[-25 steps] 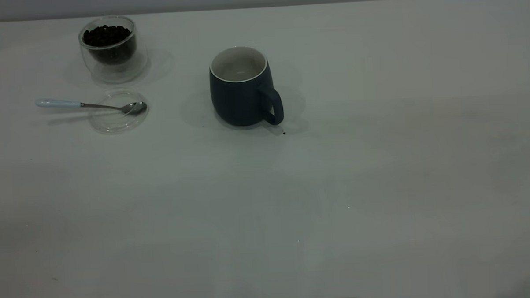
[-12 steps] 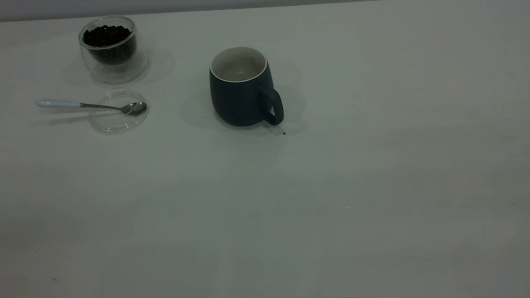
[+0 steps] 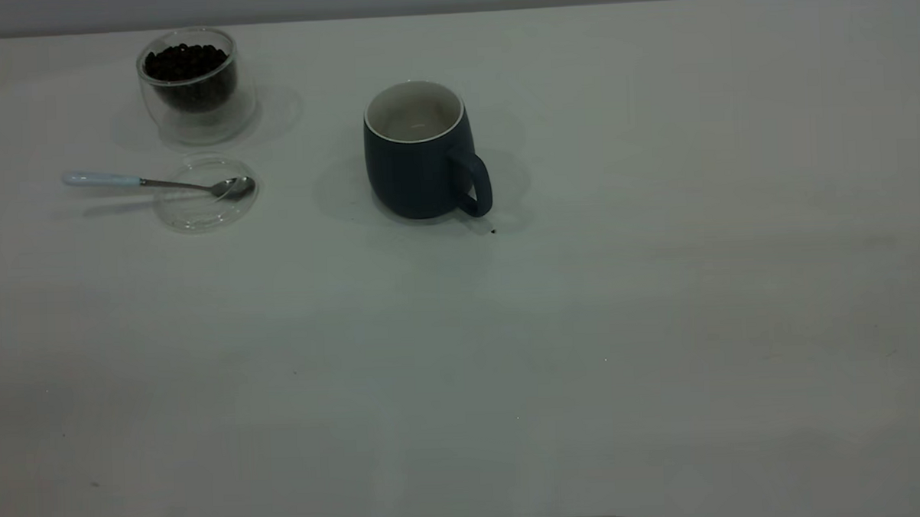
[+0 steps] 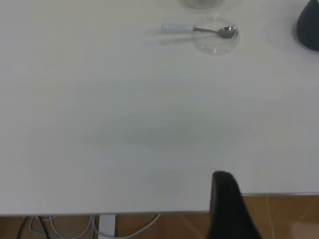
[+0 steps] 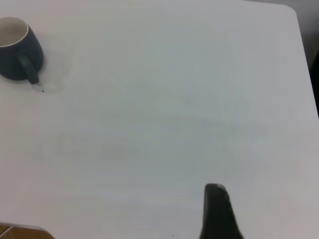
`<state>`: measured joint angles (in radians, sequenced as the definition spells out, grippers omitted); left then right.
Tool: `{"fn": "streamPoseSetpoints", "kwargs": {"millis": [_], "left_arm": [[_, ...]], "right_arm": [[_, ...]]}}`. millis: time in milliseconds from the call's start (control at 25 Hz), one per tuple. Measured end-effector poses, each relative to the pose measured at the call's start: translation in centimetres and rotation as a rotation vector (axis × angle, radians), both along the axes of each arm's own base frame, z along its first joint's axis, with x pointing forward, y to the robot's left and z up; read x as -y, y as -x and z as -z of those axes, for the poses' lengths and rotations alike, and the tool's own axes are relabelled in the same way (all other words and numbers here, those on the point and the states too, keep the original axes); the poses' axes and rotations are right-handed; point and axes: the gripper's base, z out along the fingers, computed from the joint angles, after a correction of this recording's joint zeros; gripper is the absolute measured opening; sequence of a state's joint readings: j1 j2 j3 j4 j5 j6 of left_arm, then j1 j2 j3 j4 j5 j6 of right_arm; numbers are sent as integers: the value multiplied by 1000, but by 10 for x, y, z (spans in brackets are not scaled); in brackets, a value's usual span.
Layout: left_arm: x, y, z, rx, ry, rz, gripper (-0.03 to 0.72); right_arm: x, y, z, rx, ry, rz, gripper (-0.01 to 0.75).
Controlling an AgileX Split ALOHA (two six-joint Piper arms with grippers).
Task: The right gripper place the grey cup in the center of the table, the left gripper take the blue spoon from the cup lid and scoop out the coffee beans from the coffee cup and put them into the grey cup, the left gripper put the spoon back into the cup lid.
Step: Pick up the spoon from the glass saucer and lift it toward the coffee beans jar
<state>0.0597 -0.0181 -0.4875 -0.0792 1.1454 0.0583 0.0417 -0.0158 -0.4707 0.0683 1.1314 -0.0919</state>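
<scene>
Nothing on the table has moved since the earlier exterior frames; you see the grey cup upright near centre, the coffee cup of coffee beans far left, and the blue spoon resting on the cup lid; no arm appears. In the left wrist view, the left gripper hangs well back from the spoon, grip state undeterminable; the right wrist view shows the right gripper likewise, well apart from the cup. Judge the task finished or not yet begun; if unstarted, you must next bring the left gripper to the spoon handle.

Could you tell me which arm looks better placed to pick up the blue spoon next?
Left, probably. The blue spoon rests on the cup lid at the table's left side, and the left wrist view shows it ahead; the right wrist view shows only the grey cup.
</scene>
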Motion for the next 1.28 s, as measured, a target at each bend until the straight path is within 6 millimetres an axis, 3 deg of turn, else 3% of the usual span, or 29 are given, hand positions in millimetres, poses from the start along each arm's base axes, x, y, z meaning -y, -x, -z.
{"fn": "streamPoseSetpoints", "kwargs": {"millis": [1280], "left_arm": [[0, 0, 0, 4, 1, 1, 499]], "right_arm": [[3, 0, 0, 0, 16, 35, 457]]}}
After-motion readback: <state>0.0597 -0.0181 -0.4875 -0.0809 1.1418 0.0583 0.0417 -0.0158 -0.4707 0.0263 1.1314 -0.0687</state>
